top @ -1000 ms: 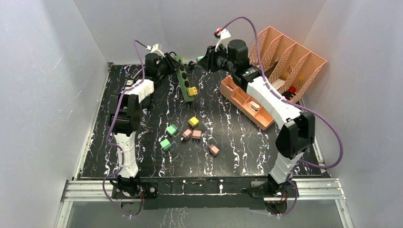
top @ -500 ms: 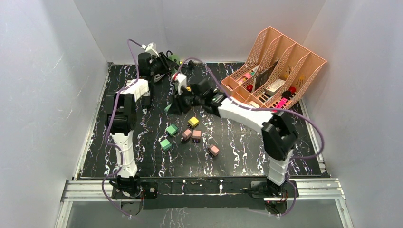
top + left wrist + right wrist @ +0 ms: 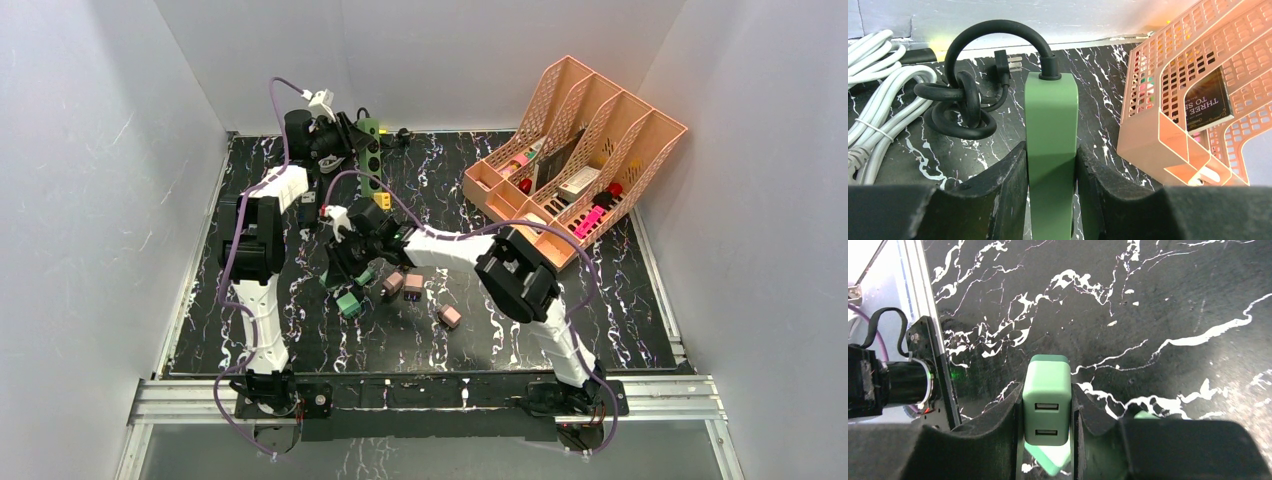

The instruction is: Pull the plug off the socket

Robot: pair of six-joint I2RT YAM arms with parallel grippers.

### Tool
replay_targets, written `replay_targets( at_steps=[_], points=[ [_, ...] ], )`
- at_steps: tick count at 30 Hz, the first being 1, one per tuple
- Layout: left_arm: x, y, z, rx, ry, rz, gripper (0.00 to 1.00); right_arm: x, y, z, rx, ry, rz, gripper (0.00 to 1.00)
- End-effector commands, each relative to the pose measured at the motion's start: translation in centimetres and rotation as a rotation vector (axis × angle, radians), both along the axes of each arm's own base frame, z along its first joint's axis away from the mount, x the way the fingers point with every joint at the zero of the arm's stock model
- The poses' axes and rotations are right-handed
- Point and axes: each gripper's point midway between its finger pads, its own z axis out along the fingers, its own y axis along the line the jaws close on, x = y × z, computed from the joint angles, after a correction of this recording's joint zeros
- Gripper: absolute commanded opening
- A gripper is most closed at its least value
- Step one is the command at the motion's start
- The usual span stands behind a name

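Observation:
The socket is a green power strip (image 3: 371, 158) standing at the back left, with a yellow plug (image 3: 383, 200) still seated in its near end. My left gripper (image 3: 343, 150) is shut on the strip's body (image 3: 1051, 115), a finger pressed against each side. A green plug (image 3: 1046, 385) with two USB ports is clear of the strip. My right gripper (image 3: 1047, 402) is shut on it, low over the mat at centre left (image 3: 345, 268). Another green plug (image 3: 1054, 462) lies just beneath it.
Loose plugs lie mid-table: a green one (image 3: 348, 304) and pink ones (image 3: 413, 285) (image 3: 450, 316). A pink slotted organiser (image 3: 575, 150) fills the back right. The strip's black cord (image 3: 963, 95) and a white cable (image 3: 873, 100) are coiled by the back wall.
My right arm has swung from the strip's far end at the back down to the loose plugs at centre left, carrying the green plug. The left gripper has drawn the strip back a little.

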Motion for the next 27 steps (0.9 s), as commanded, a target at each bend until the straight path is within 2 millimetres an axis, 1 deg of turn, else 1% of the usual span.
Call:
replay_targets(
  at_steps=[1,2,3,5,7,9,11,13,15,17,20,21,23,24,25,27],
  points=[
    [0.5,-0.2,4.5,0.042,-0.177,-0.055,0.00,-0.3,2.3,0.9,0.039,0.010,0.008,0.00],
    [0.5,-0.2,4.5,0.046,-0.179,-0.056,0.00,-0.3,2.3,0.5,0.031,0.015,0.003,0.02],
    [0.5,-0.2,4.4,0.050,-0.180,-0.057,0.00,-0.3,2.2,0.3,0.025,0.016,0.002,0.12],
    [0.4,-0.2,4.4,0.054,-0.184,-0.059,0.00,0.0,2.1,0.2,0.013,0.004,-0.015,0.35],
    [0.4,-0.1,4.4,0.055,-0.186,-0.057,0.00,0.5,1.9,0.8,0.011,-0.020,-0.033,0.51],
    [0.4,-0.1,4.3,0.054,-0.187,-0.058,0.00,1.1,1.7,1.8,0.012,-0.057,-0.057,0.61],
    [0.4,-0.2,4.2,0.052,-0.186,-0.062,0.00,1.8,1.7,3.4,0.022,-0.101,-0.073,0.69],
    [0.4,-0.2,4.1,0.049,-0.185,-0.064,0.00,2.3,1.5,5.5,0.044,-0.150,-0.086,0.77],
    [0.4,-0.3,4.1,0.047,-0.186,-0.065,0.00,2.9,1.3,8.2,0.092,-0.182,-0.096,0.80],
    [0.4,-0.3,4.1,0.048,-0.187,-0.065,0.00,3.9,0.5,11.2,0.161,-0.206,-0.125,0.81],
    [0.4,-0.2,4.2,0.051,-0.189,-0.064,0.00,6.4,-2.0,15.2,0.253,-0.243,-0.225,0.82],
    [0.3,-0.2,4.3,0.051,-0.191,-0.065,0.00,7.3,-3.0,16.1,0.268,-0.260,-0.269,0.82],
    [0.3,-0.3,4.5,0.047,-0.195,-0.067,0.00,9.4,-5.3,17.5,0.278,-0.297,-0.367,0.83],
    [0.3,-0.3,4.7,0.041,-0.196,-0.068,0.00,10.5,-6.4,17.7,0.268,-0.311,-0.419,0.84],
    [0.2,-0.4,4.8,0.034,-0.197,-0.069,0.00,11.7,-7.5,17.7,0.251,-0.324,-0.473,0.85],
    [0.2,-0.6,5.0,0.017,-0.198,-0.075,0.00,14.1,-9.4,17.1,0.211,-0.315,-0.553,0.85]
  ],
)
